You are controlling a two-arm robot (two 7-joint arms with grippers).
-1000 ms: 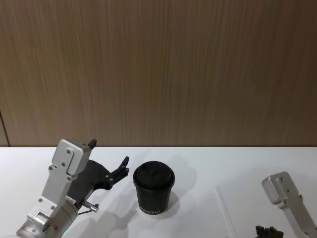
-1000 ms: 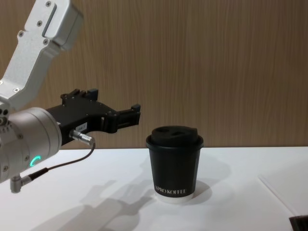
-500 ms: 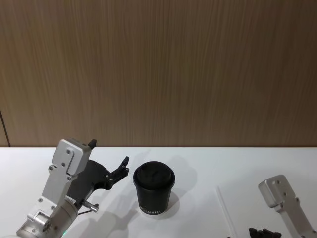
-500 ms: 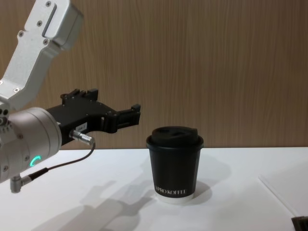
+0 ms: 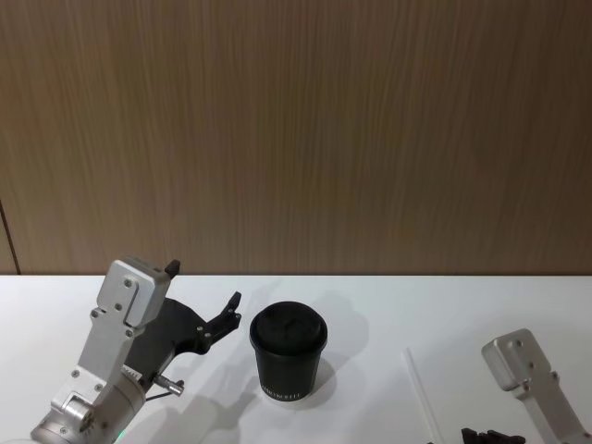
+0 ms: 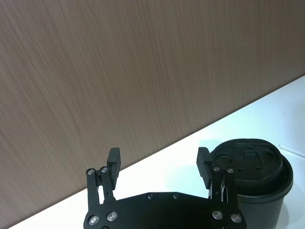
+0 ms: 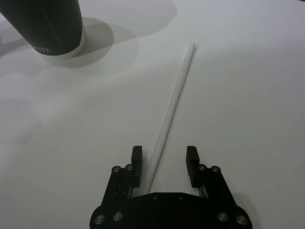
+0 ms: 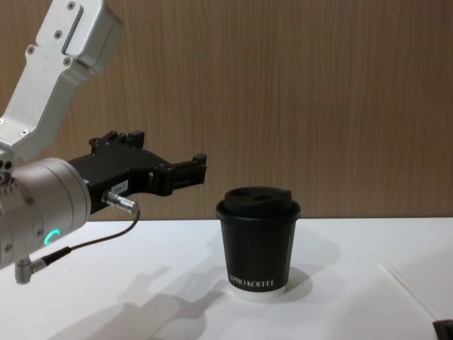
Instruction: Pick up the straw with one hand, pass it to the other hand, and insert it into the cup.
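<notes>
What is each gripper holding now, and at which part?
Nothing is held. The right gripper is open above one end of the straw, which lies on the table. The left gripper is open and empty beside the cup.

Left arm (image 8: 53,85): silver-grey angular link, cylindrical wrist, green ring light (image 8: 48,236), dark cable (image 8: 85,242). Left gripper (image 6: 158,160) and right gripper (image 7: 164,155): flat black plates, silver screws, rectangular jaws.

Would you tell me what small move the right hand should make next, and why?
Probably lower the right hand straight down, ready to close: its open jaws straddle the straw lying flat. The left hand hovers open beside the cup.
</notes>
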